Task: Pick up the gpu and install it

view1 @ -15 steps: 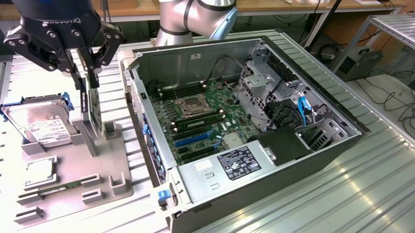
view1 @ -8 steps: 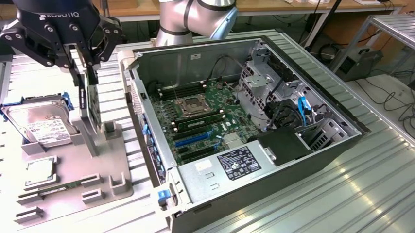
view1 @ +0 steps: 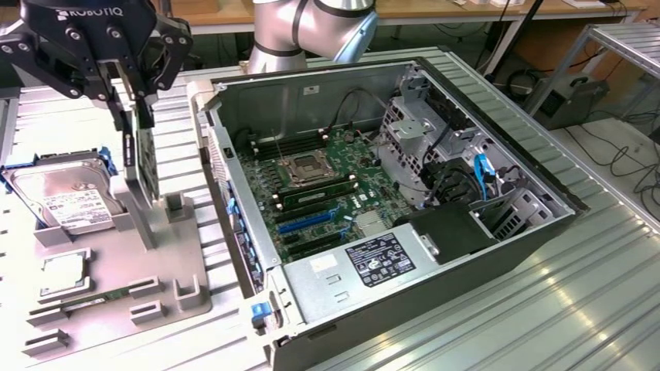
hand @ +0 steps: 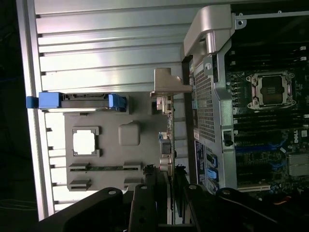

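A: Where do we log the gpu (view1: 145,166)?

B: Upright on its long edge, over the grey fixture tray (view1: 165,267) at the exterior view's left. It is just beside the open computer case (view1: 495,232) and outside it. In the wrist view we see it edge-on (hand: 169,126), with its silver bracket (hand: 166,85) at the end away from the fingers (hand: 153,193).

A: And the gripper (view1: 131,116)?

B: We note the jaws drawn in on the card, one finger on each face, pinching it near its upper edge. The wrist view agrees: the gripper (hand: 169,178) has the thin board between its fingers.

A: Is it free of the tray?

B: We cannot tell. The lower edge sits close by a grey post (view1: 132,207), and the meeting point is hidden.

A: Neighbours?

B: A hard drive (view1: 62,197) with blue rails leans in its holder, to the exterior view's left of the card. A processor chip (view1: 64,272) lies flat and a memory stick (view1: 98,300) stands on edge nearer the camera.

A: The case?

B: It is lying open, with the motherboard (view1: 330,202) and its processor socket (view1: 307,168) facing up.
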{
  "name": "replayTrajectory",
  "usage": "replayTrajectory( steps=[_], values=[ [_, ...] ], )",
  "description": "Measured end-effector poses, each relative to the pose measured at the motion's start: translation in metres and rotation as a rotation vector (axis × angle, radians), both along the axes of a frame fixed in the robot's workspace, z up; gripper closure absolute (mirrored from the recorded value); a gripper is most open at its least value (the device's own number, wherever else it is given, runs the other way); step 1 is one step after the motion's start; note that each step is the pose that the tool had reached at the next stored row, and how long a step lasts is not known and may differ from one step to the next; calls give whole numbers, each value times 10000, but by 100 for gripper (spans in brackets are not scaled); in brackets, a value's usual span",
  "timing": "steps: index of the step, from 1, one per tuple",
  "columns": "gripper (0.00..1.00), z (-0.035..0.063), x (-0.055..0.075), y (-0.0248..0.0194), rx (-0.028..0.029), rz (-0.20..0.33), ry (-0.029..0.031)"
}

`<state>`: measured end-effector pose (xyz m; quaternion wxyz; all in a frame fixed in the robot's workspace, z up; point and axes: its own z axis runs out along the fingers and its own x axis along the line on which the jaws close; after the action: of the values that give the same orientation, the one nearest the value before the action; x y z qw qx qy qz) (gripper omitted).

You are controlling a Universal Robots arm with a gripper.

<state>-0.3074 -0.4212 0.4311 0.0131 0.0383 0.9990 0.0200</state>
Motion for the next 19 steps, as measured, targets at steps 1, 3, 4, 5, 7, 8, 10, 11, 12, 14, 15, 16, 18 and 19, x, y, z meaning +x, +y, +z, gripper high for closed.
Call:
replayTrajectory(
  steps=[1, 3, 4, 5, 7, 8, 10, 11, 12, 14, 15, 16, 18, 19],
  values=[
    [73, 6, 0, 0, 0, 0, 0],
    [73, 21, 0, 0, 1, 0, 0],
    [73, 31, 0, 1, 0, 0, 0],
    [73, 38, 0, 1, 0, 0, 0],
    [73, 52, 0, 1, 1, 0, 0],
    [73, 59, 0, 1, 0, 0, 0],
    [73, 74, 0, 1, 0, 0, 0],
    [73, 81, 0, 1, 0, 0, 0],
    [73, 89, 0, 2, 0, 0, 0],
    [73, 104, 0, 2, 0, -1, 0],
    [73, 112, 0, 2, 0, 0, 0],
    [73, 121, 0, 2, 0, 0, 0],
    [73, 139, 0, 3, 0, 0, 0],
    [73, 148, 0, 3, 0, 0, 0]
  ],
)
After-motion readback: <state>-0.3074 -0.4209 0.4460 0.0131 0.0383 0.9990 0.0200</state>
